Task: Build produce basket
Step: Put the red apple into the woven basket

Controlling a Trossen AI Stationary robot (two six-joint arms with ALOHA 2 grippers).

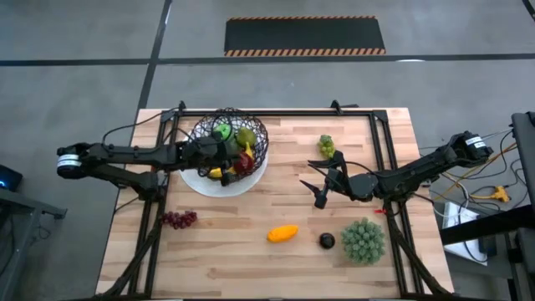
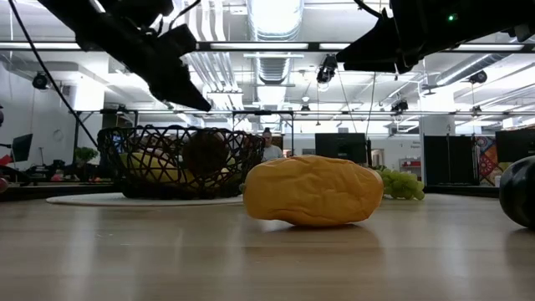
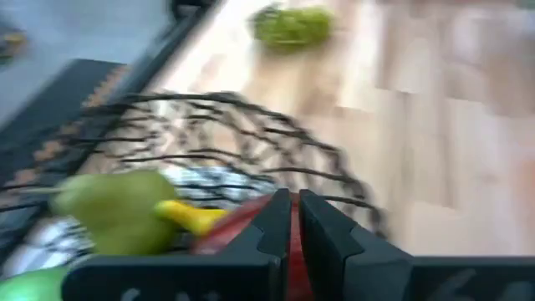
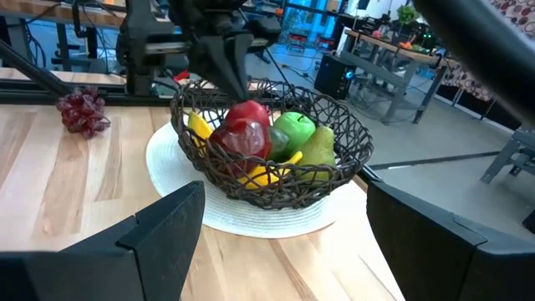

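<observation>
The black wire basket (image 1: pixel 231 142) stands on a white round plate (image 1: pixel 219 184) at the table's far left. It holds a green apple (image 4: pixel 294 130), a pear (image 4: pixel 319 150), red fruits (image 4: pixel 247 125) and a yellow banana (image 4: pixel 266 174). My left gripper (image 3: pixel 292 219) is shut and points down into the basket, just over the red fruit. My right gripper (image 4: pixel 284 242) is open and holds nothing. It hovers mid-table, right of the basket and near the green grapes (image 1: pixel 326 146). Purple grapes (image 1: pixel 180 219), an orange piece (image 1: pixel 282 233) and a dark plum (image 1: pixel 327 241) lie on the wood. My left gripper (image 4: pixel 238 84) comes from above, its shut fingertips right at the top of the red fruit (image 4: pixel 248 110) in the basket. Whether they touch it I cannot tell.
A spiky green ball (image 1: pixel 363 241) sits near the table's right near corner, beside the plum. Black frame rails (image 1: pixel 380 142) run along the table's far and side edges. Bare wood lies between the basket and the right gripper.
</observation>
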